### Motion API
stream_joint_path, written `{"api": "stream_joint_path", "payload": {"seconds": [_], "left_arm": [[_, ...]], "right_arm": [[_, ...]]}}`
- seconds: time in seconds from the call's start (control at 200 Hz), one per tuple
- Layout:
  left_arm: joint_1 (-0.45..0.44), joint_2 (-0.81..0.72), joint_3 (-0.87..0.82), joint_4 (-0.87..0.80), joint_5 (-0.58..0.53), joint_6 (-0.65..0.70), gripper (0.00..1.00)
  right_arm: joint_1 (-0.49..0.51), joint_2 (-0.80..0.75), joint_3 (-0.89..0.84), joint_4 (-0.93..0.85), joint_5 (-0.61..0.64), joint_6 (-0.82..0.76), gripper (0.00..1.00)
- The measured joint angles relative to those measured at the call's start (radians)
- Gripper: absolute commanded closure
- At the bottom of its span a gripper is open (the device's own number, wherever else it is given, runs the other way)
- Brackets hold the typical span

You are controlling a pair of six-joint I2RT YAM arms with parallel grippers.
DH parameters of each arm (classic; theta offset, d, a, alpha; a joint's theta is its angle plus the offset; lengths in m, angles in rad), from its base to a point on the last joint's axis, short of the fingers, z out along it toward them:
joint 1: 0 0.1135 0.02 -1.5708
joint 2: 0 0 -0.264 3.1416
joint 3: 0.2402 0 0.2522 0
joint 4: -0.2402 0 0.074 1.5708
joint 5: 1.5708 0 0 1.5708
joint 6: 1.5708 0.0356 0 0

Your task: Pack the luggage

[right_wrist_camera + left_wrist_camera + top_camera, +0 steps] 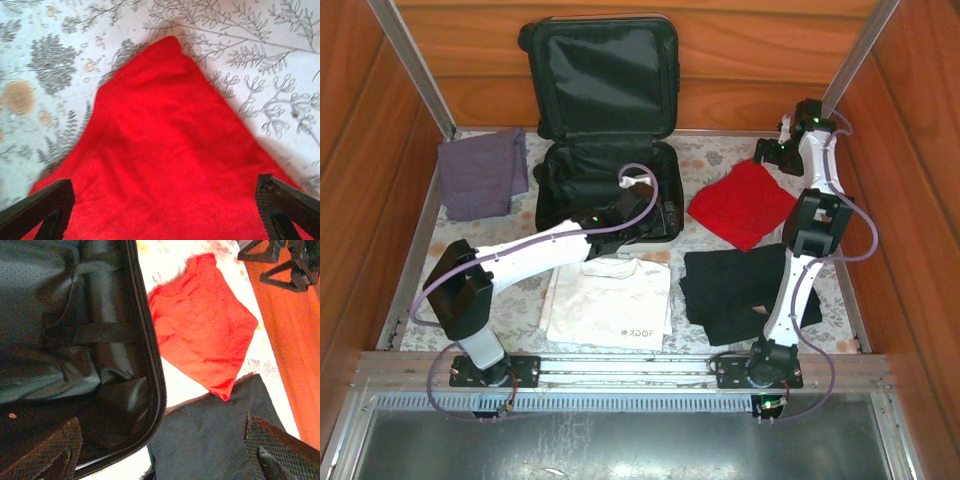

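Luggage (570, 180) sits open. Your right gripper (162, 182) hangs spread wide above the red cloth (165, 140); lower squarely and pinch a thick fold. Your left gripper (160, 427) is released too.

A folded white shirt (605, 300) lying on the patterned table (705, 165) bore small dark lettering that read "XDOF" (a small star-like mark stood just ahead of the letters) close to its nearest edge.

The left arm (530, 252) stretches low and rightward from its bent elbow, the left gripper (165, 455) spread wide, while the right arm (800, 270) stands tall, reaching forward, the right gripper (160, 215) likewise spread, seemingly pointing down.
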Motion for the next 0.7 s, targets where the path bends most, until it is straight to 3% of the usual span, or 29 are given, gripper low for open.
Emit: {"api": "stream_joint_path", "payload": {"seconds": [0.265,0.4,0.52,0.61,0.7], "left_arm": [[0.000,0.106,0.087,-0.010,0.085,0.000,0.12],[-0.003,0.132,0.109,-0.013,0.104,0.007,0.12],[-0.006,0.134,0.125,-0.026,0.104,0.027,0.12],[-0.006,0.134,0.134,-0.037,0.097,0.042,0.12],[-0.006,0.134,0.135,-0.051,0.086,0.054,0.12]], "right_arm": [[-0.006,0.142,0.101,-0.025,0.116,-0.066,0.09],[-0.006,0.185,0.101,-0.035,0.168,-0.066,0.21],[-0.005,0.187,0.076,-0.038,0.206,-0.049,0.45],[-0.004,0.178,0.051,-0.031,0.242,-0.020,0.71],[0.000,0.170,0.037,-0.051,0.304,0.028,0.85]]}}
